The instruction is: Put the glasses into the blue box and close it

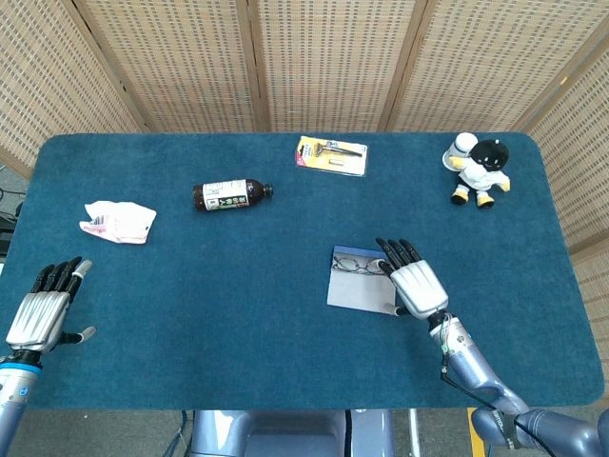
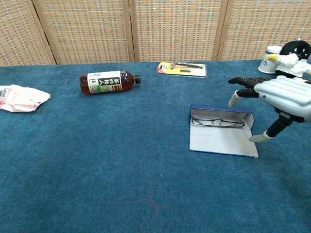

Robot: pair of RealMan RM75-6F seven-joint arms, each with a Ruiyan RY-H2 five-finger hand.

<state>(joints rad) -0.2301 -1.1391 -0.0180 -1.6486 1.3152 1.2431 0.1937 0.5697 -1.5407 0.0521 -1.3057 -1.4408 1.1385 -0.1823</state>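
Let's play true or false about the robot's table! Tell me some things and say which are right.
1. The glasses lie inside the open blue box. True.
2. The bottle stands upright. False: it lies on its side.
3. The right hand holds the glasses. False: it holds nothing, fingers spread, beside the box.
4. The toy figure sits near the table's far right corner. True.
5. The left hand rests on the crumpled packet. False: it is apart, near the front edge.
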